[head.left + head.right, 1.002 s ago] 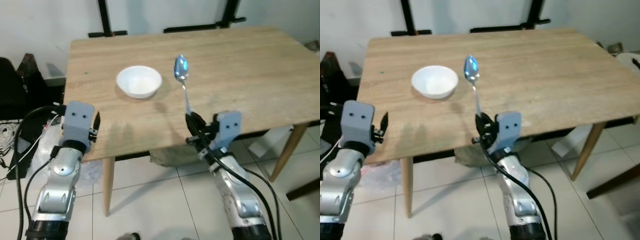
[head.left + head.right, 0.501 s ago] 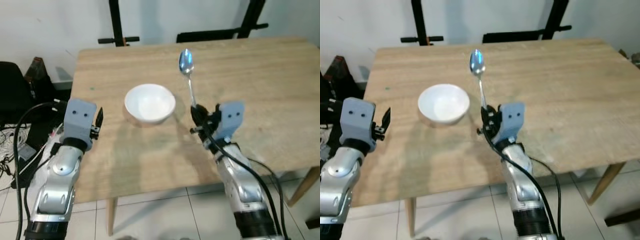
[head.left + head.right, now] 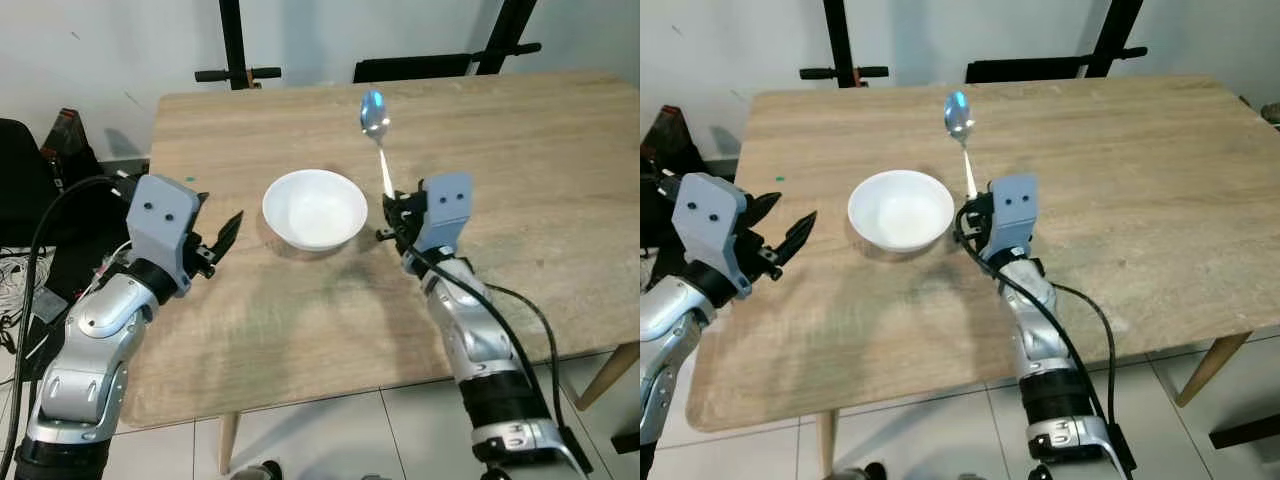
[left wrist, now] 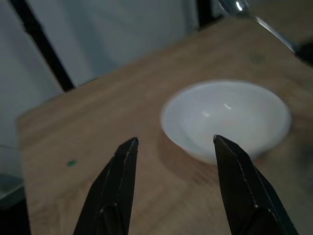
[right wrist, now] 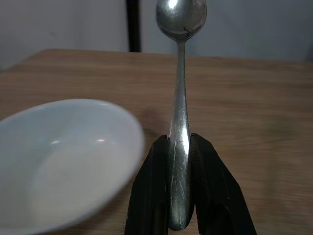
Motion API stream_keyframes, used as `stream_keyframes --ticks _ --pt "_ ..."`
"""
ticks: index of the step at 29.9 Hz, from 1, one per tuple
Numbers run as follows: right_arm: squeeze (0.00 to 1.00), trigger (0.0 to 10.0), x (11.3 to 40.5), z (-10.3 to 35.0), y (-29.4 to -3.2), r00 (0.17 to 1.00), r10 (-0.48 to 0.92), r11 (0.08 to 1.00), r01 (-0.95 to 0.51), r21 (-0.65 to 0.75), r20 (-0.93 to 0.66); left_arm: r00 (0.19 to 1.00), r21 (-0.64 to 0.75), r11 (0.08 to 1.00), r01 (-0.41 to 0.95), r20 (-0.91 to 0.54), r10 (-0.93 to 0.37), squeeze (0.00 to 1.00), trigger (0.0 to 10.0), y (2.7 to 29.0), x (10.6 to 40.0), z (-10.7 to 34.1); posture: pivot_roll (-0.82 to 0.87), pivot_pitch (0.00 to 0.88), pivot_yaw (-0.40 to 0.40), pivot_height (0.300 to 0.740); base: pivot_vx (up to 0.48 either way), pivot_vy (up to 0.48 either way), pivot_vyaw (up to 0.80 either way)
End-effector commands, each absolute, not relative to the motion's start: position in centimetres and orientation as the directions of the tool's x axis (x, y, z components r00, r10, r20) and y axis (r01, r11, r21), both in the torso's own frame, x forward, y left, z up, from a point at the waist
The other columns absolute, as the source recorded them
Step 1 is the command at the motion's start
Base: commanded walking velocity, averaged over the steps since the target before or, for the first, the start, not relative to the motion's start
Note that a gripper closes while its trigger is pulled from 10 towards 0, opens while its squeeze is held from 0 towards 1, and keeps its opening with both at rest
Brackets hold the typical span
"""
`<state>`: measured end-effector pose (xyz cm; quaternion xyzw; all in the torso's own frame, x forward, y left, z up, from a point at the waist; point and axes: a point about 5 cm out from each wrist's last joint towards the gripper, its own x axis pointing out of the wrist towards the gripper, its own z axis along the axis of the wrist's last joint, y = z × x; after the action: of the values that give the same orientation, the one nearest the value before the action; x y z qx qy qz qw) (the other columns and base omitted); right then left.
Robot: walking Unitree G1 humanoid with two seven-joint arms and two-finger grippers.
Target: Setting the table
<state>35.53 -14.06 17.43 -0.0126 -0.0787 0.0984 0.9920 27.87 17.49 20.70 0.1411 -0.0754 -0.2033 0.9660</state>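
A: Spoon [image 3: 377, 133] status? Where's it at?

B: I've got it clamped by the handle in the right gripper [image 3: 392, 211], bowl end up, standing near upright w/ a slight lean toward the far side of the table. It's held above the tabletop, just right of the white bowl [image 3: 314, 208]. Right wrist view confirms: both black fingers [image 5: 214, 196] pinched on the lower handle, the metal spoon's scoop end up top against the wall.

A: And the white bowl itself?

B: Sitting upright on the wooden table [image 3: 540, 160], left-of-centre, nothing in it as far as I can see. It's apart from the right gripper, though close beside it.

A: Left side?

B: Left gripper [image 3: 215, 239] is spread wide, holding nothing. It hovers over the table's left part, near the edge, fingers aimed toward the white bowl but well short of it. In the left wrist view I see both fingertips [image 4: 128, 147] w/ the white bowl between and beyond them, no contact.

A: Anything else around?

B: Black stand legs [image 3: 236, 72] behind the table's far edge, against a white wall. Dark bags and cables [image 3: 15, 270] on the floor off to the left. Pale floor tiles [image 3: 340, 440] under the near edge. Small green speck [image 3: 779, 179] on the table, far-left corner area.
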Motion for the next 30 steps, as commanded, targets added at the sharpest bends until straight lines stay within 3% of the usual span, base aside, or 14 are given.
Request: stream_keyframes --ticks 1,4,17,30 --pt "0.0 10.0 35.8 17.1 -15.0 0.977 0.158 0.987 -0.154 -0.038 0.14 0.888 0.285 0.854 0.434 0.026 -0.46 0.0 10.0 17.3 27.5 19.6 -0.02 0.027 0.047 0.74 0.0 0.0 0.0" --pt "0.0 10.0 36.0 16.9 -15.4 0.979 0.163 0.986 -0.159 -0.045 0.122 0.873 0.231 0.851 0.472 0.009 -0.487 0.0 10.0 17.3 27.3 19.3 -0.02 0.031 0.05 0.74 0.0 0.0 0.0" --pt "0.0 10.0 37.3 14.4 -17.5 0.997 0.067 0.995 -0.069 -0.07 -0.033 0.883 0.247 0.852 0.462 -0.039 -0.468 0.0 10.0 17.5 27.1 18.6 -0.01 0.04 0.052 0.74 0.0 0.0 0.0" --pt "0.0 10.0 36.8 11.3 -16.6 0.978 0.105 0.994 -0.109 -0.009 -0.178 0.888 0.249 0.855 0.454 -0.053 -0.456 0.0 10.0 17.7 27.0 18.4 -0.01 0.05 0.059 0.74 0.0 0.0 0.0"
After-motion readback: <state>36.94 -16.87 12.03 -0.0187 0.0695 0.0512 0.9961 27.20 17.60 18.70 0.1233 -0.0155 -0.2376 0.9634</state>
